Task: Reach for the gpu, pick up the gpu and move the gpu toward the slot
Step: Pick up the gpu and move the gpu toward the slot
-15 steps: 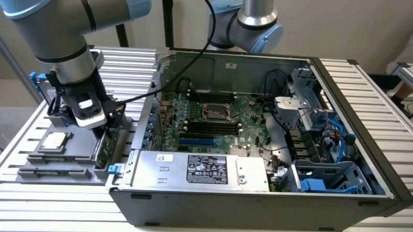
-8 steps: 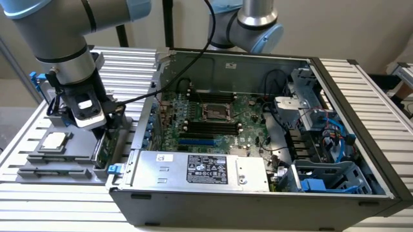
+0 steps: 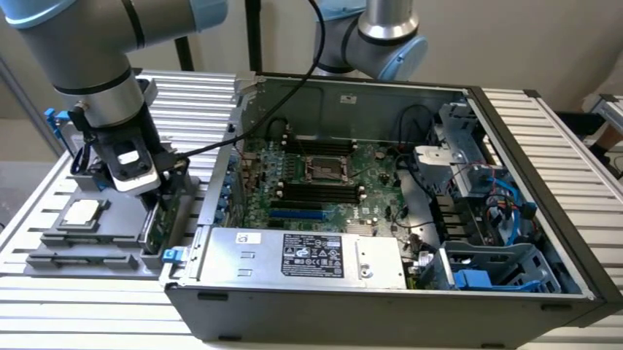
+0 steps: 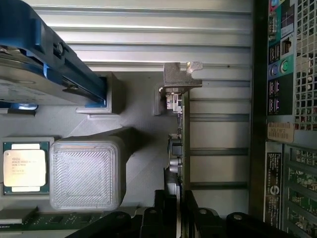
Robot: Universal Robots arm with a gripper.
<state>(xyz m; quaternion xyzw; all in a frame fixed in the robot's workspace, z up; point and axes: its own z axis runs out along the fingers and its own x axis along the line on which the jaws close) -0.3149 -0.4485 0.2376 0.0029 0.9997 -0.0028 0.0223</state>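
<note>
The gpu point(image 4: 182, 130) stands on edge in a grey holder tray point(image 3: 58, 251), dark and blade-like, with its silver end bracket point(image 4: 181, 79) at the far end. In the exterior view it is a thin green card point(image 3: 153, 219) beside the computer case. My gripper point(image 4: 178, 218) has one black finger on each side of the card's near end, pressed close against it. From outside, the gripper point(image 3: 160, 191) hangs low over the tray on the exterior view's left. The blue slot point(image 3: 297, 216) lies on the motherboard inside the open case.
A silver hard drive with blue brackets point(image 4: 44, 64) and a small square chip point(image 4: 25, 168) share the tray, with a raised grey block point(image 4: 86, 171) between them and the card. The case wall point(image 3: 209, 211) and the power supply point(image 3: 302, 255) stand right beside the tray.
</note>
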